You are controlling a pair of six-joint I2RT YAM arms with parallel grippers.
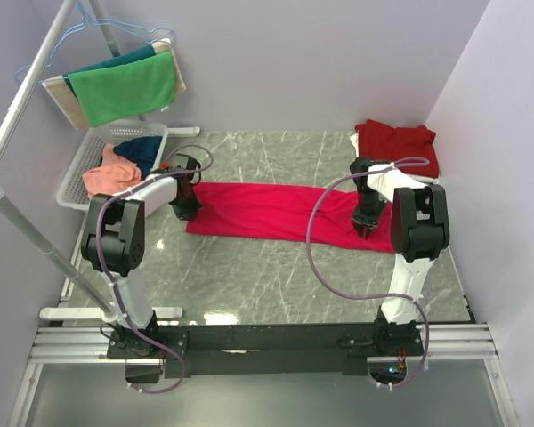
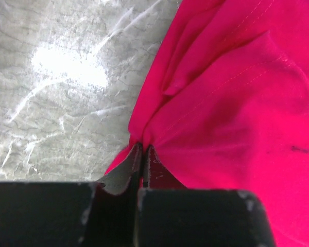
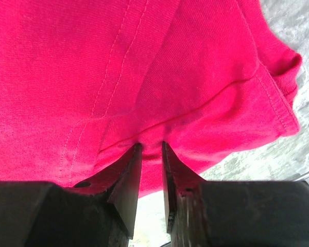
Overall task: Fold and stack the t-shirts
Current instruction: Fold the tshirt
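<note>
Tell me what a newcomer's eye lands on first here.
A bright pink-red t-shirt lies stretched across the middle of the table, the left hand pinching one end and the right hand at the other. A green towel hangs on the rack at the far left.

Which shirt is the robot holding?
The bright pink-red t-shirt stretched across the table; the dark red shirt sits untouched in the far corner.

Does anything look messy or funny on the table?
The pink-red t-shirt lies in a long bunched strip, with a small dark mark on it in the left wrist view. A salmon-orange shirt sits crumpled in the white basket.
</note>
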